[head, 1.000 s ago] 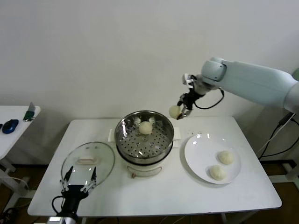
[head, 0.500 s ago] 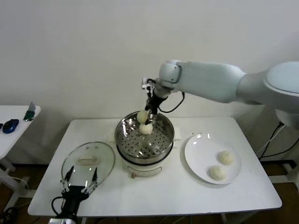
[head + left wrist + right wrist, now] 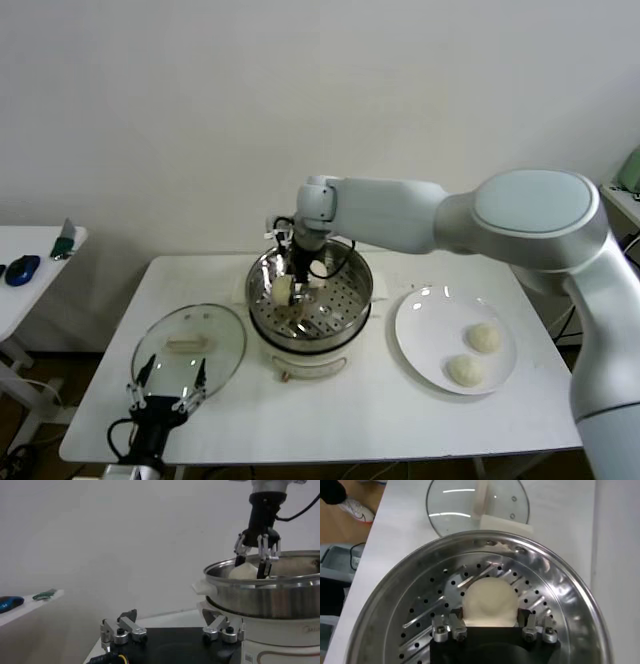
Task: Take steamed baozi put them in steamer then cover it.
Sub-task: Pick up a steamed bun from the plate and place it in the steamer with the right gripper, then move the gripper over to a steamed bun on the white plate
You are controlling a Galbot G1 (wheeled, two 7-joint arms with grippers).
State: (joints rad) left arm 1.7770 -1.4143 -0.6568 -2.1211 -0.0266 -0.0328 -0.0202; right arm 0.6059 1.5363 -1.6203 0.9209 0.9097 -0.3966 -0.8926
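No text, label, brand, number or sign can be read; faint marks on the steamer [image 3: 280, 642] base are too small to be made out.

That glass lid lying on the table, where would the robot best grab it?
Probably by the whitish bar handle at the centre of the lid, coming straight down from above. The lid lies flat with the handle up, and the bar is the only raised, narrow part; the glass dome and rim look too wide and smooth for fingers to close on.
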